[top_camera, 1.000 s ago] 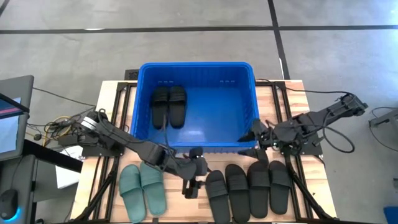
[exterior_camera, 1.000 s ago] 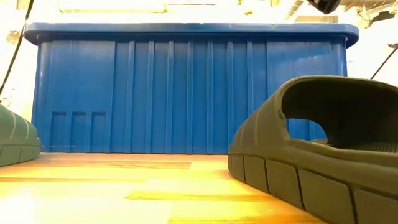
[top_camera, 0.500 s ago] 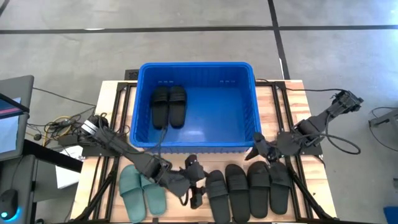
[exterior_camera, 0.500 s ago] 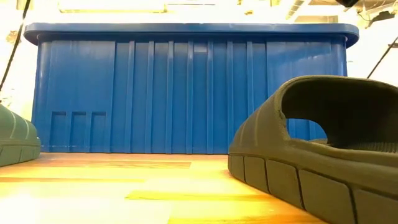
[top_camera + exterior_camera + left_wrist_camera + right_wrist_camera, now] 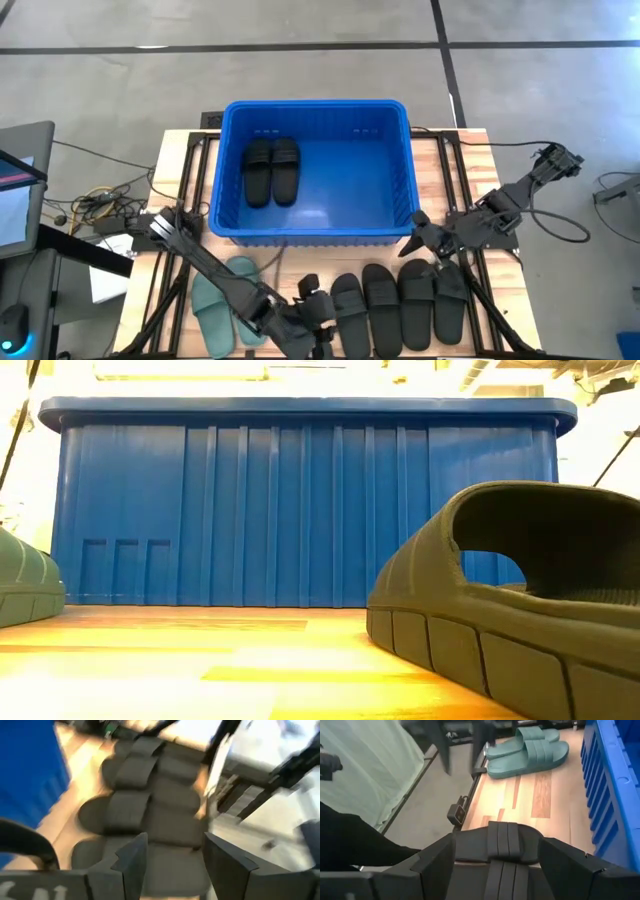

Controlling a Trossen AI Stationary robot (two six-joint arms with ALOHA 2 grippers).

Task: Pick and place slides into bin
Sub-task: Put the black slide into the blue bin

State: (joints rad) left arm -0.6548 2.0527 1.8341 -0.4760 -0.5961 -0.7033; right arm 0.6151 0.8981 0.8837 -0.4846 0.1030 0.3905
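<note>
I see the slatted wooden desk (image 5: pixel 455 160) carrying the ribbed blue plastic bin (image 5: pixel 315 118), two matte black slides (image 5: pixel 272 170) inside. Before the bin, my left tool (image 5: pixel 316 312) and right tool (image 5: pixel 417 232) stand spread over four black slides (image 5: pixel 398 302).

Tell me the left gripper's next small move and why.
Probably lower the left gripper onto the leftmost black slide and close. Its fingers stand open right over that slide in the wrist view. Only two black slides lie in the blue bin; the right gripper waits above the row's other end.
</note>
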